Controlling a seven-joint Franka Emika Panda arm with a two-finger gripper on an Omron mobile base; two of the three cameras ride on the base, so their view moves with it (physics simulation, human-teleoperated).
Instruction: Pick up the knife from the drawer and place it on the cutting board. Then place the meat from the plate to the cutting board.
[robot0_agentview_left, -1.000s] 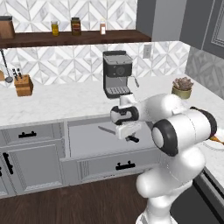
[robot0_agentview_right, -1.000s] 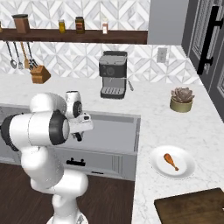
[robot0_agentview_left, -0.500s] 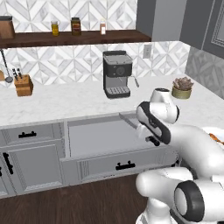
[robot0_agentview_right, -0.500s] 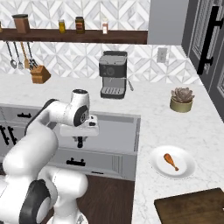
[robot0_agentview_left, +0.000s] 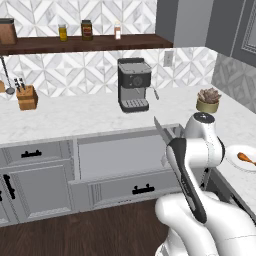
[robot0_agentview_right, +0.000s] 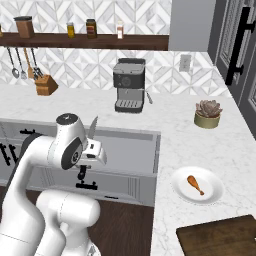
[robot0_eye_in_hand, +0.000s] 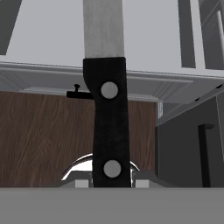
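One knife (robot0_eye_in_hand: 105, 109) clamped by black handle in pincer (robot0_eye_in_hand: 111, 178), blade up, above open drawer (robot0_agentview_right: 131, 150). One meat (robot0_agentview_right: 195, 184) on one plate (robot0_agentview_right: 197, 185) — one cutting board (robot0_agentview_right: 220, 239) bare, both on table (robot0_agentview_right: 195, 142).

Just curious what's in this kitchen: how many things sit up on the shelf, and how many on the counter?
Shelf:
Canister: 1
Jars: 2
Small bottle: 1

Counter:
Coffee machine: 1
Knife block: 1
Potted plant: 1
Plate: 1
Cutting board: 1

Total: 9

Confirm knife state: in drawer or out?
Out. The knife is clamped in the gripper, blade raised above the open drawer.
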